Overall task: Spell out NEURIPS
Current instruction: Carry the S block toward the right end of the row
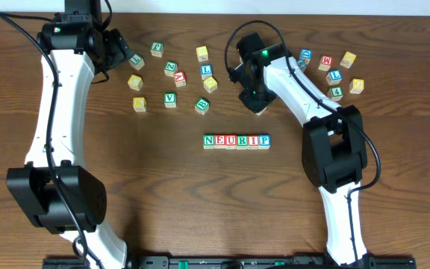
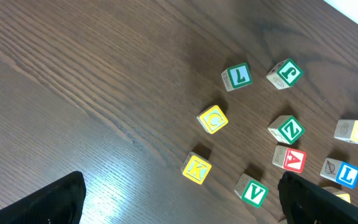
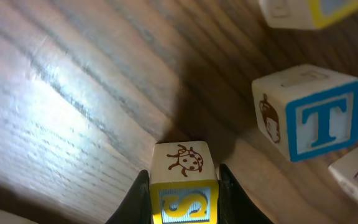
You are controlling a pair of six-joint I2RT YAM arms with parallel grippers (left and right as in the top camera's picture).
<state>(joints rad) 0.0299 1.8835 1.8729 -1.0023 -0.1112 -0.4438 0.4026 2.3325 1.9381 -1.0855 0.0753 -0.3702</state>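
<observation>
Six letter cubes stand in a row reading NEURIP [image 1: 236,141] at the table's middle. Up and to the right of that row, my right gripper [image 1: 257,103] is shut on a yellow-framed S cube [image 3: 184,186] with a ladybird drawn on one side. Both black fingers press its sides in the right wrist view [image 3: 184,202]. I cannot tell whether the cube rests on the wood or hangs just above it. My left gripper [image 1: 118,51] stands open at the far left, with the K and A cubes on the table seen between its fingers [image 2: 55,202].
Loose cubes lie behind the row: K [image 2: 197,168], C [image 2: 213,119], V [image 2: 252,191], Z [image 2: 286,130], A [image 2: 289,159] and others on the left. A blue T cube [image 3: 309,112] sits close to the S cube, with several more cubes [image 1: 334,75] at the far right.
</observation>
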